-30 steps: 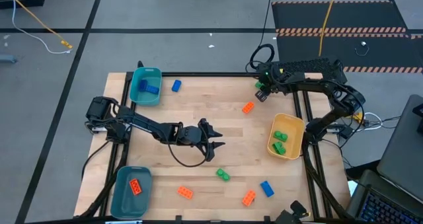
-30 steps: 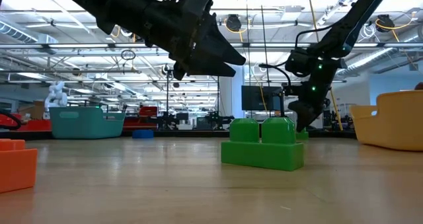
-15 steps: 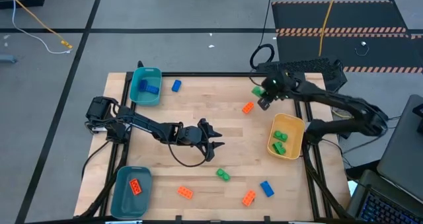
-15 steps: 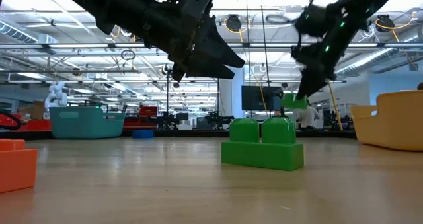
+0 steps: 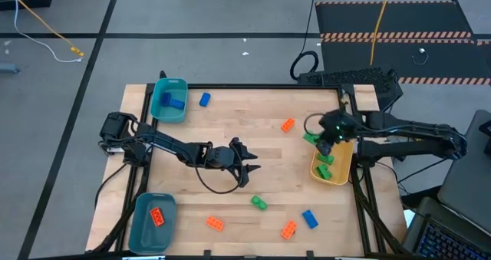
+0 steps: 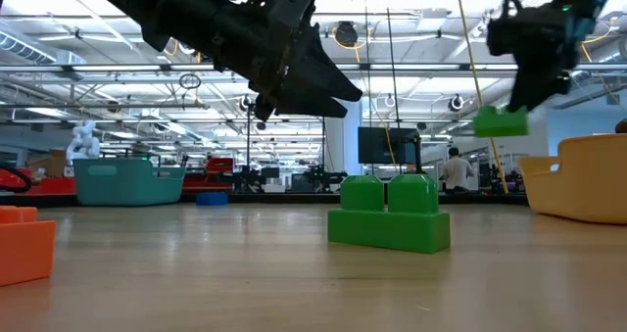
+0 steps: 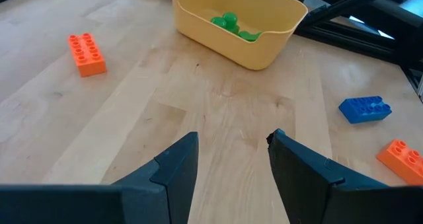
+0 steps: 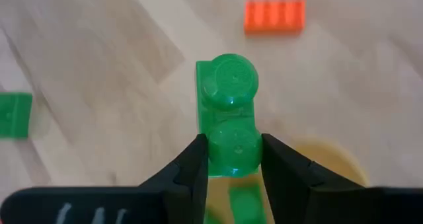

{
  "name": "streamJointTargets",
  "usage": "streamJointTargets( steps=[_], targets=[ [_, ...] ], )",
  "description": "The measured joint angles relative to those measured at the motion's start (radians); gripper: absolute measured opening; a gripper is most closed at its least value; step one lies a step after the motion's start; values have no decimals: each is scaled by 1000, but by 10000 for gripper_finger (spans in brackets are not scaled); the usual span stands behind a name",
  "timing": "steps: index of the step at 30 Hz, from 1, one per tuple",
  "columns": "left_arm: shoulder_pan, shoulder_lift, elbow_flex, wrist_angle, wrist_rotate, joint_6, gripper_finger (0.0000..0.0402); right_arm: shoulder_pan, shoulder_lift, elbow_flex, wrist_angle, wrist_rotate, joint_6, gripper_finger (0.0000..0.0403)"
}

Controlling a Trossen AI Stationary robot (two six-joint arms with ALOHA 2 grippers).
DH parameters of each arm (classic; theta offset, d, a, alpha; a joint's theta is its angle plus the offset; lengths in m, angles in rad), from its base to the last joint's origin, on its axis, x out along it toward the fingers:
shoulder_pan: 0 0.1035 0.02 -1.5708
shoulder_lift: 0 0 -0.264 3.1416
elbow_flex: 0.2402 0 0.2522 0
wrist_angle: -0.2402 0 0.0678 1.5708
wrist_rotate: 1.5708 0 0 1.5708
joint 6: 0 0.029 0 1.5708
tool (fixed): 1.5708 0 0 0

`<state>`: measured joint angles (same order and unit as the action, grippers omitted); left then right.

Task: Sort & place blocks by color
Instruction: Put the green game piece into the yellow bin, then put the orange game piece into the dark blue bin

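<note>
Landmark: yellow bin (image 5: 343,154), at the table's right edge.

- A green brick (image 8: 227,115) is clamped between the fingers of the right gripper (image 5: 321,136) and is held in the air at the bin's upper-left rim. A second ago the same gripper was well beyond the bin, near the table's far right corner; half a second ago it was halfway in, by the lone orange brick (image 5: 288,125). The carry has thus been almost completed; only the last stretch over the rim and the drop are judged to remain.
- Green bricks (image 7: 231,25) are already seen lying inside the bin, so the colour match is right.
- The left gripper (image 5: 247,168) is unchanged over the last second: parked above the table's middle, well left of the bin, fingers apart, nothing held.
- Still loose on the wood: another green brick (image 5: 258,203) and a blue brick (image 5: 309,218) toward the near side from the bin, orange bricks (image 5: 288,229) along the near edge, one blue brick (image 5: 204,100) far left by a teal bin (image 5: 159,108).

Edges and room: the brick hangs clear above the rim in the low view. The bin sits close to the table's right frame rail, so little margin is left beyond it; an overshoot could send the brick off the table. The approach side is open.
</note>
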<state>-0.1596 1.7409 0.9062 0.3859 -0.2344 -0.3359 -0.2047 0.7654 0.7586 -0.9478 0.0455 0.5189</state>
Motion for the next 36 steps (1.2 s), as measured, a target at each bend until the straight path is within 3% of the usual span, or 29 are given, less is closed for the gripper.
streamJointTargets(
  steps=[13, 19, 28, 36],
  targets=[
    [0, 0, 0, 7, 0, 14, 184, 142, -43, 1, -353, -25, 237, 104],
    [2, 0, 0, 7, 0, 20, 184, 174, -38, 1, -346, -17, 282, 108],
    [2, 0, 0, 4, 0, 27, 184, 174, -11, 1, -316, -17, 322, 187],
    [2, 0, 0, 5, 0, 42, 184, 174, -3, 1, -185, -6, 180, 195]
  ],
)
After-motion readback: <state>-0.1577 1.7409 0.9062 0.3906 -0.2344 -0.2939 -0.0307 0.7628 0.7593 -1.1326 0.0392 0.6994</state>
